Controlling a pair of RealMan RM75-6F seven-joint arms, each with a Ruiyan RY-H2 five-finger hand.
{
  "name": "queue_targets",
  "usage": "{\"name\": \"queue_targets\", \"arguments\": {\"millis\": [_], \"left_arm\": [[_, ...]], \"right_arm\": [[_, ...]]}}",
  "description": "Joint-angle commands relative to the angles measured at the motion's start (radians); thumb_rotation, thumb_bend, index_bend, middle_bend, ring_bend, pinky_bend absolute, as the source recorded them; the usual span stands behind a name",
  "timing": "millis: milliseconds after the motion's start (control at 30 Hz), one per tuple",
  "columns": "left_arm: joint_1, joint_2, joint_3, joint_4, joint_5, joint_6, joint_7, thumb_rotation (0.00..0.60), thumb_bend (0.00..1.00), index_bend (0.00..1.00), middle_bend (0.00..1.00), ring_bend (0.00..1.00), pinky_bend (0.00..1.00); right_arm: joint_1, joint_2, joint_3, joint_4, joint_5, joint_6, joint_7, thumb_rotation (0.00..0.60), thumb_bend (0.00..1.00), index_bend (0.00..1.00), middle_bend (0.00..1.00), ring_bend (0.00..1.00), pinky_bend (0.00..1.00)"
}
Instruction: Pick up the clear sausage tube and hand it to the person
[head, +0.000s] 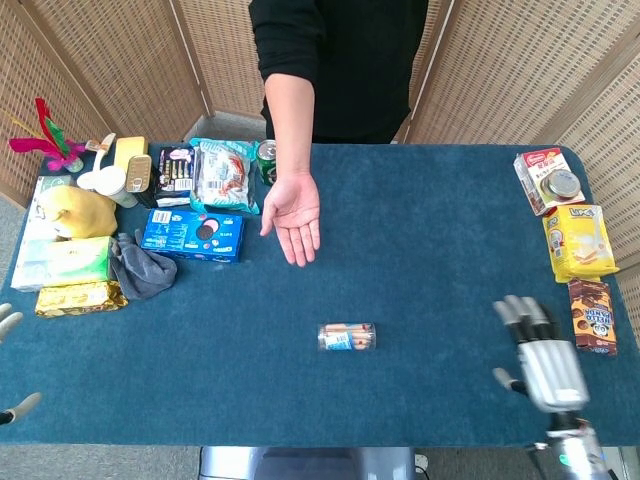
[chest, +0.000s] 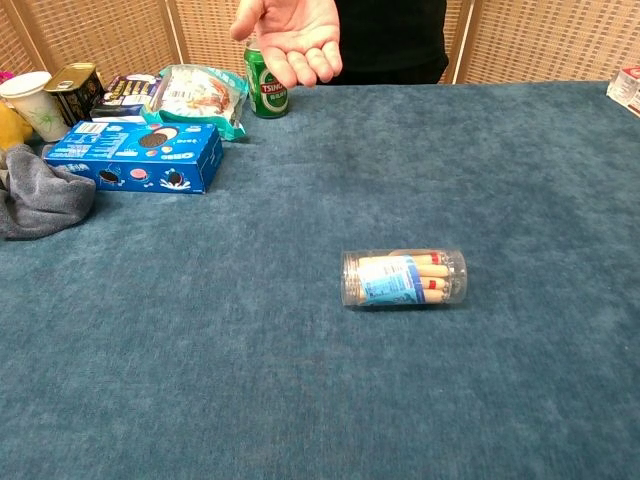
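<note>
The clear sausage tube lies on its side on the blue table, near the front middle; the chest view shows the sausage tube with its blue label and pale sausages inside. The person's open palm is held face up over the table behind it, and that palm shows at the top of the chest view. My right hand hovers open at the front right, well to the right of the tube. Only fingertips of my left hand show at the left edge, spread apart, holding nothing.
At the back left lie a blue cookie box, a grey cloth, a green can, snack packs, a cup and a tin. Yellow and red packets and a brown box line the right edge.
</note>
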Motion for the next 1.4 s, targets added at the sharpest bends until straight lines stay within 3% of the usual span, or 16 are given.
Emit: {"name": "queue_targets", "arguments": {"millis": [33, 333, 567, 800, 1067, 1400], "left_arm": [[-0.005, 0.004, -0.002, 0.001, -0.009, -0.010, -0.010, 0.600, 0.14, 0.00, 0.00, 0.00, 0.09], [-0.008, 0.010, -0.001, 0.004, -0.010, -0.015, -0.027, 0.600, 0.14, 0.00, 0.00, 0.00, 0.09], [-0.012, 0.016, -0.005, 0.009, -0.021, -0.019, -0.049, 0.600, 0.14, 0.00, 0.00, 0.00, 0.09], [-0.013, 0.020, -0.006, 0.012, -0.026, -0.019, -0.064, 0.600, 0.14, 0.00, 0.00, 0.00, 0.09], [-0.014, 0.021, -0.007, 0.013, -0.028, -0.021, -0.071, 0.600, 0.14, 0.00, 0.00, 0.00, 0.09], [-0.013, 0.021, -0.006, 0.013, -0.025, -0.021, -0.073, 0.600, 0.14, 0.00, 0.00, 0.00, 0.09]], "right_arm": [[0.087, -0.045, -0.009, -0.084, -0.002, -0.131, -0.075, 0.600, 0.02, 0.00, 0.00, 0.01, 0.07], [0.216, -0.188, 0.053, -0.083, 0.125, -0.313, -0.176, 0.600, 0.04, 0.01, 0.05, 0.07, 0.14], [0.270, -0.258, 0.069, -0.064, 0.180, -0.360, -0.224, 0.600, 0.06, 0.05, 0.10, 0.11, 0.18], [0.313, -0.315, 0.082, -0.010, 0.238, -0.390, -0.256, 0.600, 0.15, 0.08, 0.16, 0.16, 0.24], [0.357, -0.383, 0.089, 0.061, 0.278, -0.397, -0.289, 0.600, 0.25, 0.18, 0.27, 0.28, 0.31], [0.360, -0.409, 0.076, 0.076, 0.247, -0.331, -0.268, 0.600, 0.37, 0.43, 0.49, 0.48, 0.41]]}}
